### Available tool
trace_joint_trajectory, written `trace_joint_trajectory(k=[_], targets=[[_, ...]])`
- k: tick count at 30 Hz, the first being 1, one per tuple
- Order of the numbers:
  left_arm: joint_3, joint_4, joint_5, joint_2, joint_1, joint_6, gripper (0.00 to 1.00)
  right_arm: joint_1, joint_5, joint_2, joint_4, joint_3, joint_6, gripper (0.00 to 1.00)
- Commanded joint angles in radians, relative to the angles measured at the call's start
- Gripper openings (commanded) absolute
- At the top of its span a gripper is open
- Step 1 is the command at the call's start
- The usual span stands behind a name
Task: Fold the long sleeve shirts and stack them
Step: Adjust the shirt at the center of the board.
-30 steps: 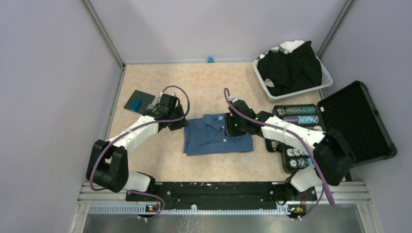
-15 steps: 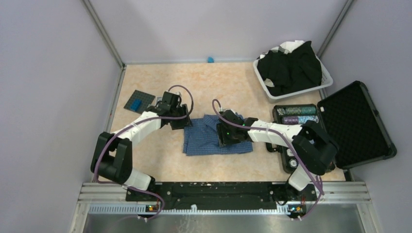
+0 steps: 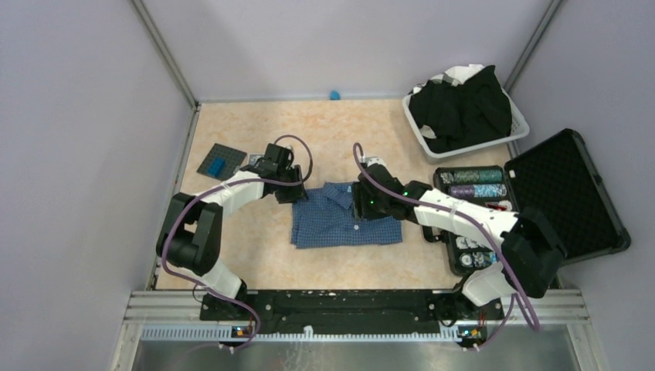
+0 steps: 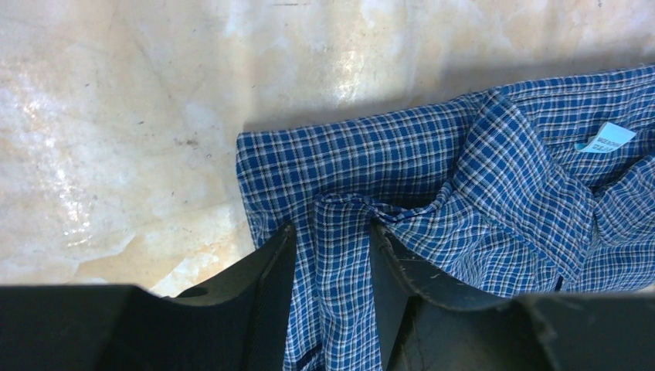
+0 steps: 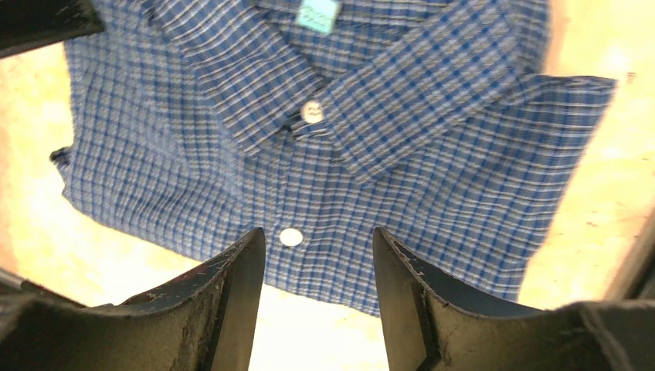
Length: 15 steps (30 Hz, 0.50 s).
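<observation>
Marbled tan table (image 3: pixel 247 239) is spanned by both arms: the left arm is sharply bent, the left pincer (image 3: pixel 297 195) half closed on a puckered fold of the blue shirt (image 3: pixel 340 228), which is spread to that pincer's right, while the right pincer (image 3: pixel 361 210) is held parted and empty just above its front. Since half a second ago the right pincer has been drawn back toward the collar (image 5: pixel 417 93). The puckered fold is shown only by the left wrist view, the black shirts (image 3: pixel 463 108), well beyond the right pincer, only from above.

No legible text, brand or number found. A pale blue label (image 4: pixel 608 137) is sewn at the neck of the blue checked shirt (image 3: pixel 346 224); its print is too small to read.
</observation>
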Motion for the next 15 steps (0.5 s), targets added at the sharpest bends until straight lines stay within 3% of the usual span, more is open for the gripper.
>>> trace_joint_trajectory(k=[1, 5, 11, 15], targets=[[0.035, 0.075, 0.035, -0.014, 0.002, 0.015, 0.44, -0.061, 0.016, -0.052, -0.008, -0.046, -0.023, 0.53], [0.038, 0.074, 0.046, -0.004, 0.002, 0.015, 0.38, -0.089, 0.009, -0.058, 0.006, -0.081, -0.024, 0.53], [0.039, 0.056, 0.055, -0.042, 0.002, 0.014, 0.12, -0.11, 0.0, -0.056, 0.021, -0.114, -0.022, 0.52], [0.061, -0.008, -0.016, -0.092, 0.003, 0.028, 0.0, -0.114, -0.007, -0.048, 0.036, -0.138, -0.02, 0.52]])
